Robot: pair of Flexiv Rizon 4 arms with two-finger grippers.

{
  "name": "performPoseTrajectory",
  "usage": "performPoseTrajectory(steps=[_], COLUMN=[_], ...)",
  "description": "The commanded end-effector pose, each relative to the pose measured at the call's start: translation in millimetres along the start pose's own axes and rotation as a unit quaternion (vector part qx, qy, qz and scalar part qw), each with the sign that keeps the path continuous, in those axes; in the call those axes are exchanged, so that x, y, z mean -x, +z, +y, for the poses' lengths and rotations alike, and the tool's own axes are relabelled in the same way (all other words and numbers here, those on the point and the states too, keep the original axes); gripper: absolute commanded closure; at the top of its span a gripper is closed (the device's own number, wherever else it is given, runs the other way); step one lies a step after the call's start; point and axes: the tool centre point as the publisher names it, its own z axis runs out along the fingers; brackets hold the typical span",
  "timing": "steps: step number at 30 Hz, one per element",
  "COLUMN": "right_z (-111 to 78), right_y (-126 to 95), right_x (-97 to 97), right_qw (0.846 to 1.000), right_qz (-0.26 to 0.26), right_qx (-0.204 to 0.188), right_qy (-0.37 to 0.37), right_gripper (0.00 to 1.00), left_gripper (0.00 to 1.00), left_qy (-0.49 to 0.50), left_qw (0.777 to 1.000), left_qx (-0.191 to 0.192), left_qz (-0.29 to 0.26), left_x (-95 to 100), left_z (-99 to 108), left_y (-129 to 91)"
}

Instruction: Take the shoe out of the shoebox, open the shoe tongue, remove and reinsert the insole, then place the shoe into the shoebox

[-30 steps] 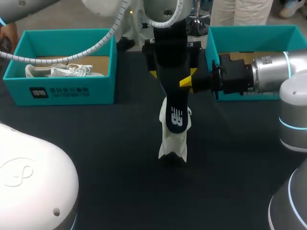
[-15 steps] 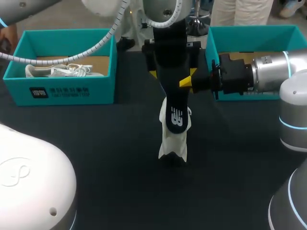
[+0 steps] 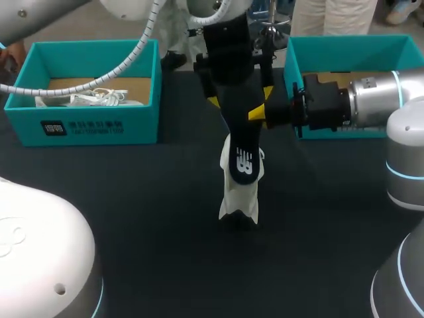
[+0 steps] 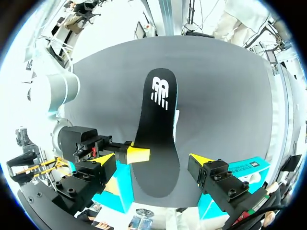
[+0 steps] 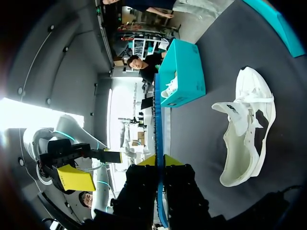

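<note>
Right jaws grip the black insole [image 3: 240, 126] edge-on, above the white shoe [image 3: 240, 199] at the table's [image 3: 132, 218] middle; left jaws gape wide, flanking the insole's upper end.

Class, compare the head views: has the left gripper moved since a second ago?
Yes. The left gripper has shifted slightly toward the left shoebox, away from the right shoebox, which stays fixed.
</note>
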Motion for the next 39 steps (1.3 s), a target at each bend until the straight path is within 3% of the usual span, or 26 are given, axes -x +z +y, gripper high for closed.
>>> performPoseTrajectory(steps=[1,20,39], right_z=[-2.0,-1.1,-7.4], right_y=[-2.3,-5.3,-9.7], right_x=[-2.1,-6.1,-7.3], right_qw=[1.0,1.0,1.0], right_qz=[-0.005,-0.007,-0.004], right_qx=[0.002,0.003,0.005], right_qy=[0.001,0.001,0.002], right_gripper=[1.0,1.0,1.0], left_gripper=[0.0,0.0,0.0], left_qy=[-0.002,0.025,0.02], left_qw=[0.998,0.988,0.987], left_qx=[0.007,0.0,-0.004], left_qz=[-0.058,-0.152,-0.157], left_x=[-14.4,-19.2,-19.7], left_z=[-0.7,-1.0,-1.4], left_y=[-1.2,-14.8,-18.8])
